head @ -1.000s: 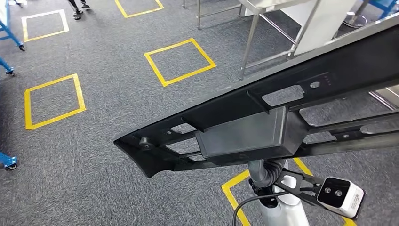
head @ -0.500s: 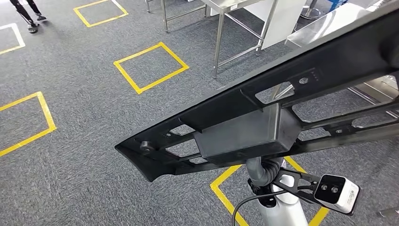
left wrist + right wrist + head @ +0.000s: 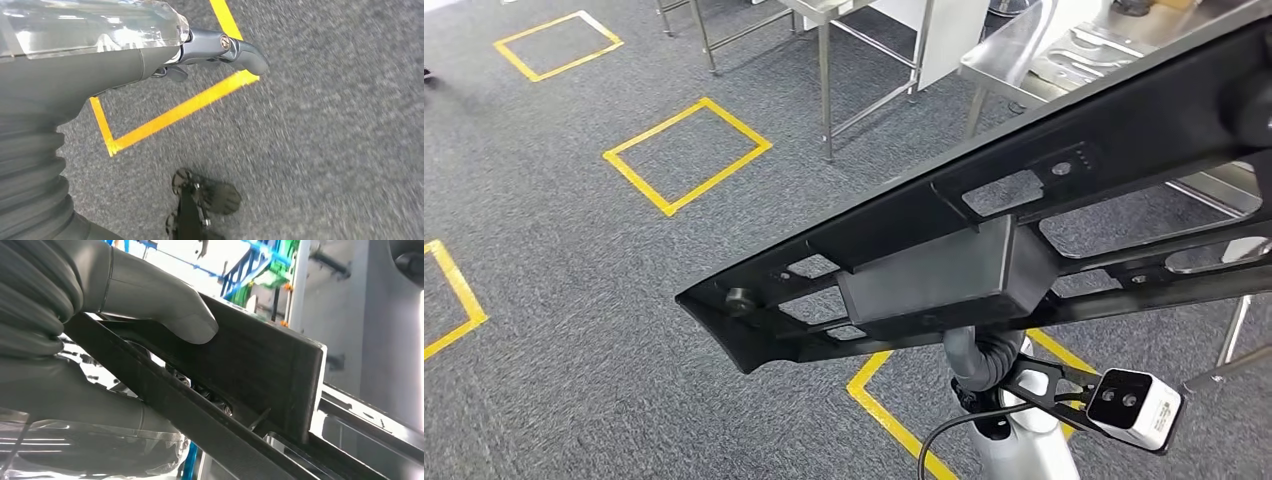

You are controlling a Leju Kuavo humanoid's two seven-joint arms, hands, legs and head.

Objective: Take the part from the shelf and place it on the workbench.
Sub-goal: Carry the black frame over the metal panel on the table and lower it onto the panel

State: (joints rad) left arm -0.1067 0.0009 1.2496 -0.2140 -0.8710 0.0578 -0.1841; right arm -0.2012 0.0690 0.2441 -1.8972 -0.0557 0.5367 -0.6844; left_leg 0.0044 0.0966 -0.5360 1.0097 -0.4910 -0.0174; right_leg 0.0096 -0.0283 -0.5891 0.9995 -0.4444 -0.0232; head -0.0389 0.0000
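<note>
Here the right hand (image 3: 150,310) grips the unlabelled black part (image 3: 984,250); the left hand (image 3: 200,47) holds nothing.

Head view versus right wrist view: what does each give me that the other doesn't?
Head view alone: the long black part's full run with its cutouts, the grey carpet with yellow squares, the steel workbench ahead on the right, and the right wrist's camera. Right wrist view alone: the right robot hand, thumb pressed on the part's flat panel, blurred blue framing behind. Both show the black part.
</note>
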